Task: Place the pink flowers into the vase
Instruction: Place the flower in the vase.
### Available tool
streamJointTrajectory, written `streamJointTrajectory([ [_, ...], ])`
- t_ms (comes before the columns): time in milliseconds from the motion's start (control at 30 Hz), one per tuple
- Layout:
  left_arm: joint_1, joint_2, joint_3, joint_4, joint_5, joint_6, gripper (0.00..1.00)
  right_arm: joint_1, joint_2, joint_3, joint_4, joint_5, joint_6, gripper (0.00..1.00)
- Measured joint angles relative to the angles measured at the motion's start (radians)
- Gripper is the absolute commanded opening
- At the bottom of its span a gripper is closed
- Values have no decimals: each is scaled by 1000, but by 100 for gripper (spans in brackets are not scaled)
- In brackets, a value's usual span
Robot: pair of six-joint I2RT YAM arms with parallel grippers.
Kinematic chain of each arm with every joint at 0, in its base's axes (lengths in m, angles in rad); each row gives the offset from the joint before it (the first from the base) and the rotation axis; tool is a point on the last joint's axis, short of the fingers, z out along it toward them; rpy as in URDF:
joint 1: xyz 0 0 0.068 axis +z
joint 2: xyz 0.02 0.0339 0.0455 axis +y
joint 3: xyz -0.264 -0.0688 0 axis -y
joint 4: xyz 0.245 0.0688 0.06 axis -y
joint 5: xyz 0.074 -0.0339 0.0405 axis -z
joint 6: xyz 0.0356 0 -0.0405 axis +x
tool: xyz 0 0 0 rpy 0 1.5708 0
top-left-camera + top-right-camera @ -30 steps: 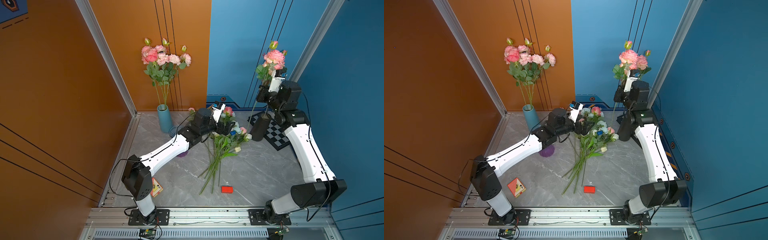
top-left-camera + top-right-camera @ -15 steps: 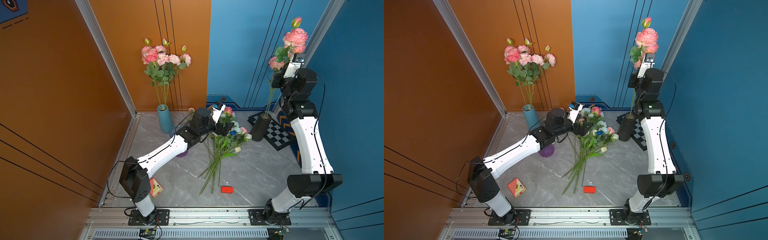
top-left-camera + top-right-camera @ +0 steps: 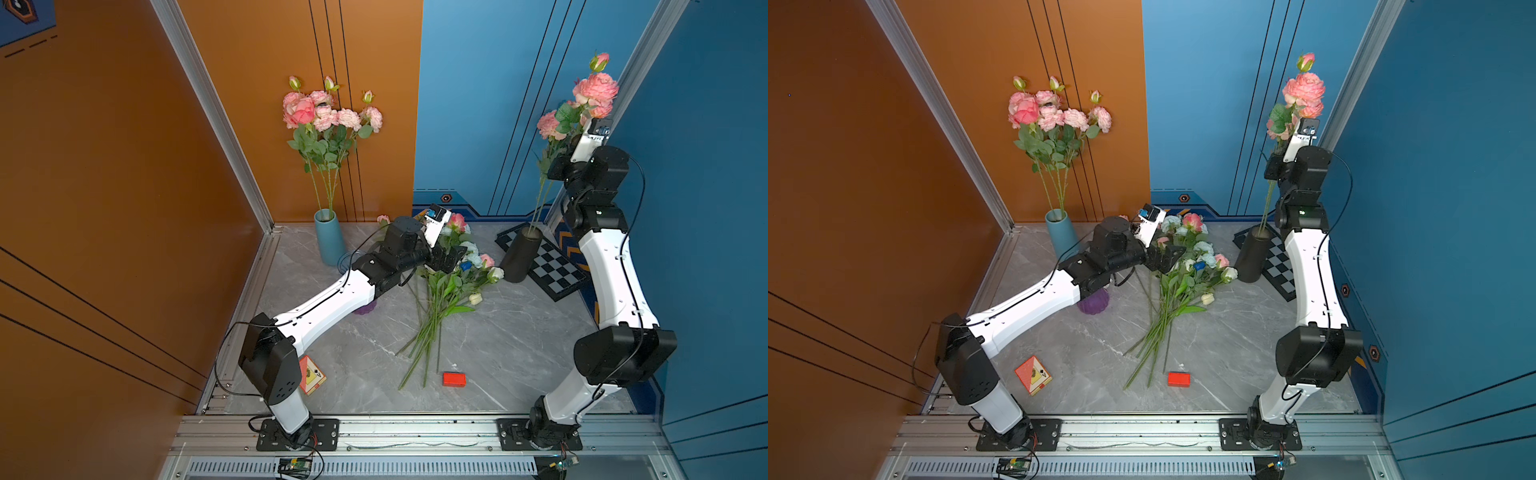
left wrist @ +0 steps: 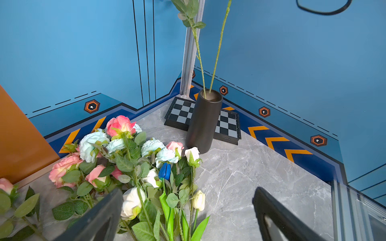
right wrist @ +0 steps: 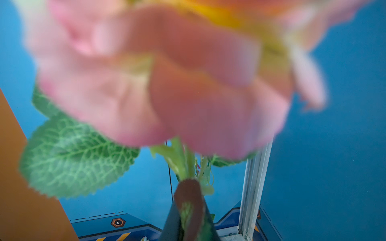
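We find right end effector (image 3: pixel 555 166) clamped on pink flowers (image 3: pixel 592 93) | stems near-upright, tips inside black vase (image 3: pixel 521 257) directly beneath | left end effector (image 4: pixel 186 217) wide, empty, over table pile.

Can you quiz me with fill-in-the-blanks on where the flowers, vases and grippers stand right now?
1. The right gripper is shut on the pink flowers' ____.
2. Those stems reach down into the ____ vase.
3. The left gripper, jaws ____, hovers over the pile on the floor.
4. The vase holding the other pink bunch is ____.

Missing words: stems; black; open; blue
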Motion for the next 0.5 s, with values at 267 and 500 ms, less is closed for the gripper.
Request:
streamJointTrajectory([
  [267, 5, 0, -2, -10, -4, 2, 99, -7, 1, -219, 105, -25, 37, 0],
  [500, 5, 0, -2, -10, -11, 3, 99, -39, -1, -379, 175, -47, 91, 0],
])
